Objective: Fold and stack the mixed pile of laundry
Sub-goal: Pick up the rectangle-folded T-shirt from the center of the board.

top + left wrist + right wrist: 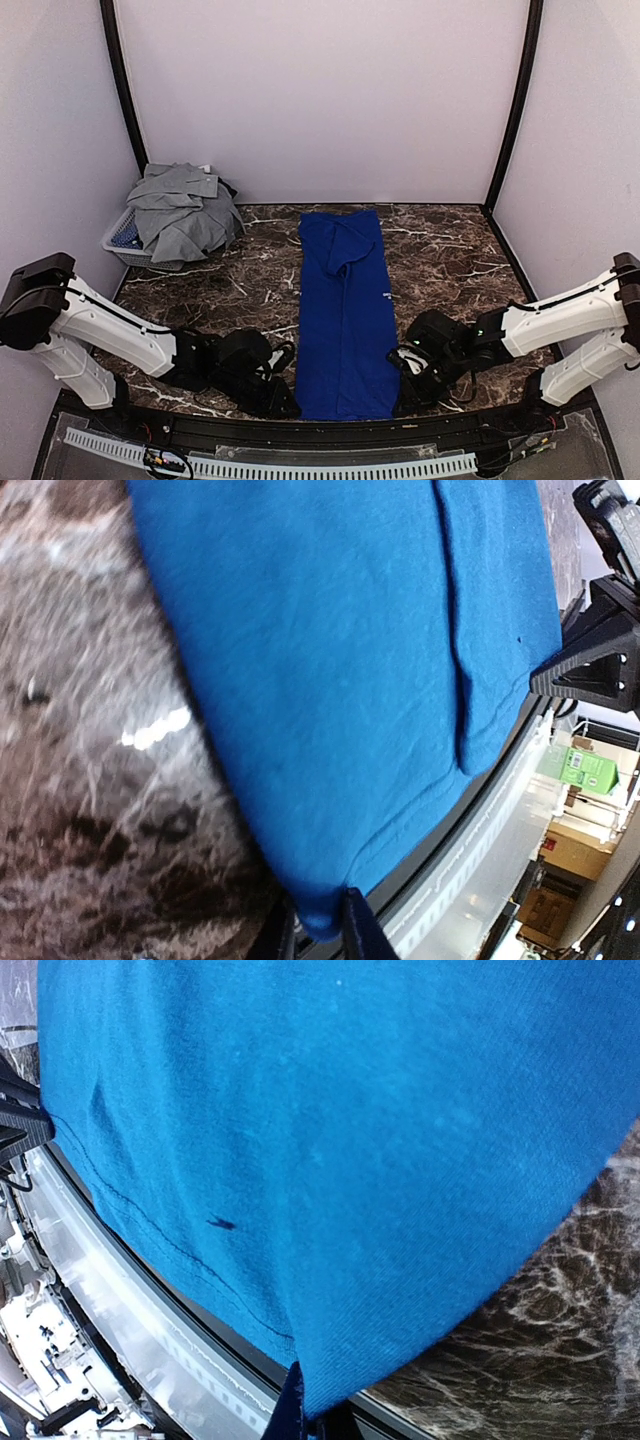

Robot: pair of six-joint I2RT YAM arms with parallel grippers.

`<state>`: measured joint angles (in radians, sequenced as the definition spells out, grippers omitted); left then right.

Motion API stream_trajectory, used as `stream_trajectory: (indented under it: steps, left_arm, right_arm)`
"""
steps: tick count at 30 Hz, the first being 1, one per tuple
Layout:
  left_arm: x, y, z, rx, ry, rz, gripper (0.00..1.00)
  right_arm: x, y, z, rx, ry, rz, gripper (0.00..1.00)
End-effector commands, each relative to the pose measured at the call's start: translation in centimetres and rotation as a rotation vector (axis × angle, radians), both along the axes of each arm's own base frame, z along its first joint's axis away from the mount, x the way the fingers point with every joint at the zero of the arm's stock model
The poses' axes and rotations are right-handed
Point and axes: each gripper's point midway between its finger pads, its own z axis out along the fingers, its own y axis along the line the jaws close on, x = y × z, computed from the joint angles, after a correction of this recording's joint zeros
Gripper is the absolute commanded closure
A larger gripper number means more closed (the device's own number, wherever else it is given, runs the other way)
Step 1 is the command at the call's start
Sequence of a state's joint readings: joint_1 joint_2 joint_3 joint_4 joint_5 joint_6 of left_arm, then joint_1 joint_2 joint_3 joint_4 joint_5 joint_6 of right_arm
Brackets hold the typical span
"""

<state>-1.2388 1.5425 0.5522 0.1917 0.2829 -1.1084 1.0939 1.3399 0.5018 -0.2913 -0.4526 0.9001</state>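
Observation:
A royal-blue T-shirt (345, 310) lies in a long narrow strip down the middle of the marble table (220, 290), one sleeve turned over at its far end. My left gripper (290, 406) is at the shirt's near-left corner. In the left wrist view that gripper (318, 930) is part open at the corner of the T-shirt (340, 660). My right gripper (402, 398) is at the near-right corner. In the right wrist view that gripper (315, 1415) is pinched shut on the hem of the T-shirt (340, 1140). The rest of the laundry pile (185, 208), mostly light-grey cloth, is heaped at the far left.
The grey pile sits in and over a mesh basket (122, 243) at the far-left corner. A black rail (300, 430) runs along the table's near edge just under the shirt's hem. White walls close the back and both sides.

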Motion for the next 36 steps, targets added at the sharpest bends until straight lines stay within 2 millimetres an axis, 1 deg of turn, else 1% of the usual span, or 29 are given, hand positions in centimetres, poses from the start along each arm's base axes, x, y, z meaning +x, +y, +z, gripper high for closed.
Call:
stream_trajectory:
  steps: [1,3,7,10,14,15,17,18,19,20,21,22,23,24,27,30,32,33,34,35,36]
  left_arm:
    - [-1.0,3.1,-1.8,0.09,0.041,0.013,0.82]
    - [-1.0,3.1,-2.0,0.094,0.036,0.01,0.8]
    - [-0.9,2.2,-2.7,0.087,0.044,0.005,0.8]
    - [-1.0,1.6,-2.8,0.067,0.051,0.001,0.8]
    - [-1.4,1.8,-2.7,0.066,0.056,0.001,0.91]
    - [-1.5,2.0,-2.5,0.067,0.055,0.001,0.95]
    - [-1.8,2.5,-2.0,0.073,0.048,-0.003,0.99]
    - [-2.0,2.6,-1.4,0.061,0.039,-0.012,1.0]
    - [-2.1,3.1,-1.3,0.077,0.035,-0.02,1.0]
    - [-2.3,2.9,-0.4,0.057,0.023,-0.033,1.0]
    - [-2.5,3.3,-0.4,0.072,0.016,-0.046,1.0]
    - [-2.7,3.0,0.5,0.052,0.005,-0.057,1.0]
    - [-2.8,3.3,0.6,0.06,0.001,-0.062,1.0]
    - [-2.9,3.2,1.1,0.044,-0.005,-0.065,1.0]
    - [-2.3,3.0,2.0,0.023,-0.045,-0.062,1.0]
    - [-1.2,2.4,2.9,0.006,-0.078,-0.052,1.0]
    - [-0.3,1.9,3.5,-0.01,-0.097,-0.045,1.0]
    - [0.5,1.6,4.0,-0.023,-0.112,-0.035,1.0]
    - [1.0,1.5,4.3,-0.029,-0.12,-0.029,1.0]
    - [2.0,1.4,4.8,-0.04,-0.137,-0.015,1.0]
    - [2.5,1.6,4.9,-0.035,-0.148,-0.017,1.0]
  right_arm:
    - [-0.7,-0.2,0.1,0.003,0.009,0.011,1.0]
    - [-0.7,-0.1,0.1,0.007,0.009,0.011,1.0]
    - [-0.8,0.0,-0.1,0.004,0.012,0.019,1.0]
    - [-0.9,0.1,-0.1,0.004,0.013,0.019,1.0]
    - [-1.2,-0.1,-0.1,0.001,0.015,0.024,1.0]
    - [-1.3,-0.2,-0.1,0.002,0.014,0.025,1.0]
    - [-1.6,-0.2,0.1,0.006,0.012,0.029,1.0]
    - [-1.9,-0.1,0.3,0.015,0.009,0.036,1.0]
    - [-2.2,0.0,0.6,0.024,0.005,0.039,1.0]
    - [-2.6,0.2,0.9,0.033,0.003,0.045,1.0]
    - [-3.1,0.3,1.2,0.042,0.0,0.052,1.0]
    - [-3.4,0.4,1.5,0.046,-0.003,0.055,1.0]
    - [-3.7,0.5,1.8,0.05,-0.009,0.057,1.0]
    - [-3.7,0.5,2.2,0.052,-0.018,0.056,1.0]
    - [-2.5,0.5,3.3,0.049,-0.085,0.029,1.0]
    - [-1.3,0.6,4.4,0.053,-0.13,0.001,1.0]
    - [-0.3,0.7,5.2,0.062,-0.161,-0.015,1.0]
    - [0.3,0.7,5.6,0.065,-0.179,-0.023,1.0]
    - [1.0,0.7,6.0,0.066,-0.194,-0.032,1.0]
    - [1.7,0.7,6.3,0.071,-0.209,-0.04,1.0]
    - [2.4,0.7,6.6,0.072,-0.226,-0.048,1.0]
